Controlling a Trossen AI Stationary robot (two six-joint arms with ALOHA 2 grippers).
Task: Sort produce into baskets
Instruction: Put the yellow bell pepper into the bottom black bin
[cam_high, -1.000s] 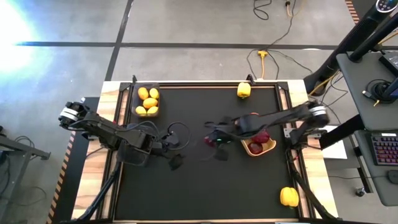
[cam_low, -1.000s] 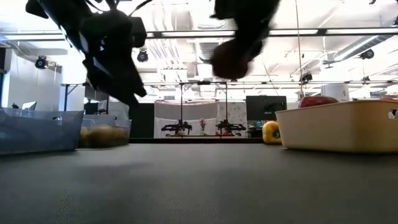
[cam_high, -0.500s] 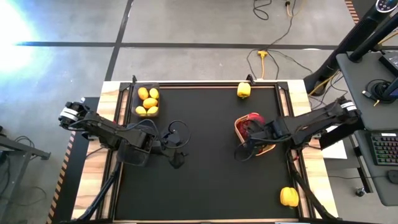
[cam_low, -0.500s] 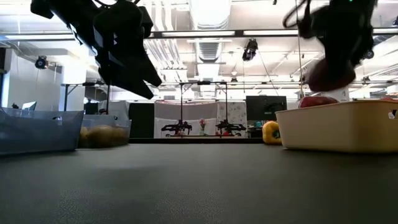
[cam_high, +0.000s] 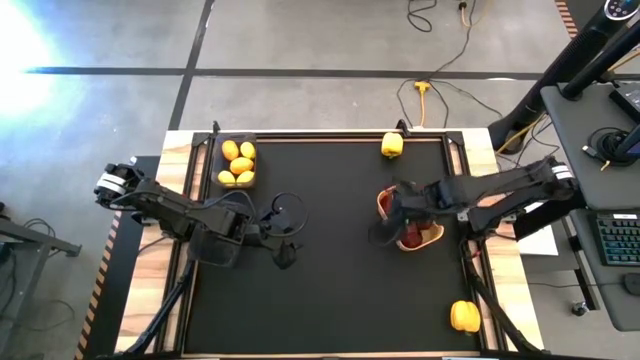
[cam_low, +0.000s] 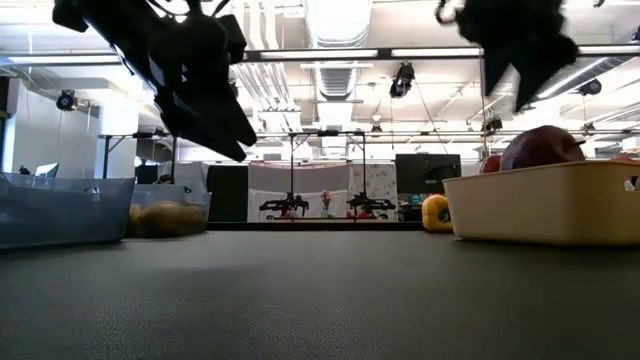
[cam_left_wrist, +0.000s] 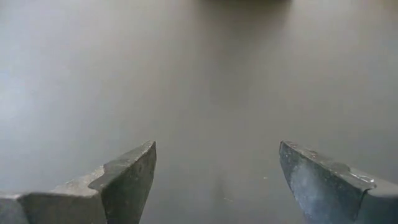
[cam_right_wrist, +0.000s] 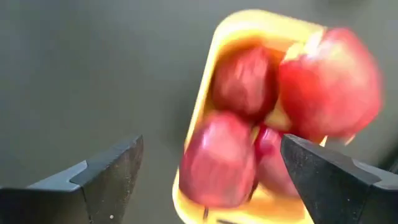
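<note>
An orange-tan basket sits at the table's right and holds several dark red pieces; one shows above its wall in the low view. My right gripper hangs open and empty above the basket's left end; it also shows in its own wrist view and in the low view. My left gripper is open and empty above bare mat left of the middle. A see-through grey plastic basket at the far left holds several yellow lemons.
One yellow pepper lies at the far edge right of the middle, another near the front right corner. The black mat between the two arms is bare. Wooden strips and rails run along the table's left and right sides.
My right gripper has carried a dark red piece from the table's middle toward the right edge, over the orange-tan basket, and let it go. The piece now lies in the basket with the others, and the gripper stands above it, empty.
</note>
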